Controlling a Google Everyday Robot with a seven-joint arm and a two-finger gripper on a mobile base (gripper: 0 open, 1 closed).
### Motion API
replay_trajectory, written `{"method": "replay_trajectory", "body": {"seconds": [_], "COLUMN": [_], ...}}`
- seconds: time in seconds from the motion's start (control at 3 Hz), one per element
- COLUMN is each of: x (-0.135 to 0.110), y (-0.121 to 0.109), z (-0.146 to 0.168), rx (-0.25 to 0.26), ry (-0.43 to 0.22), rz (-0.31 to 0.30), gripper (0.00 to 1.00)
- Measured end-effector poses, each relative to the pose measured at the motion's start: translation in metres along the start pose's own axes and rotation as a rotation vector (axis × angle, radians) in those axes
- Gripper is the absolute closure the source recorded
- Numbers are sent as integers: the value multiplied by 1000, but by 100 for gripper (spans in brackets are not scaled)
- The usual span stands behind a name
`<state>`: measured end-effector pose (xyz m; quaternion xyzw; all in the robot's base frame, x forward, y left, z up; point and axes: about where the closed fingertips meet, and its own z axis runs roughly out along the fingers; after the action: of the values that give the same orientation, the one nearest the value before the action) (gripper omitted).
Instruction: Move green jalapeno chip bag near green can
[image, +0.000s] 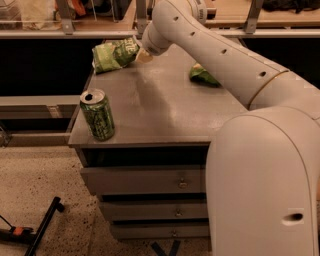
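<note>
We see our tool (142, 54) over the back of the grey metal table (160, 110). It is right at the right end of the crumpled light-green foil chip bag (112, 54), about half open and closing, and we cannot tell whether it grips the bag. The bag lies at the table's back-left corner. The slim green drink can (97, 114) stands upright at the front-left edge, well apart from the bag. A darker green bag (202, 75) lies partly behind the white arm (225, 55).

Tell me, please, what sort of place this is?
Probably a workshop or lab: a grey metal drawer cabinet, metal shelving behind, speckled floor. The pincer is beside the crumpled light-green chip bag.
</note>
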<state>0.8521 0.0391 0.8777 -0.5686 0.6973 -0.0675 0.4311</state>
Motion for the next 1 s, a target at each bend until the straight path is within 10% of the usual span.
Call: {"method": "replay_trajectory", "body": {"seconds": [1.0], "x": [1], "y": [-2], "z": [30], "rx": [18], "ry": [18], "rz": [49], "gripper": [69]}}
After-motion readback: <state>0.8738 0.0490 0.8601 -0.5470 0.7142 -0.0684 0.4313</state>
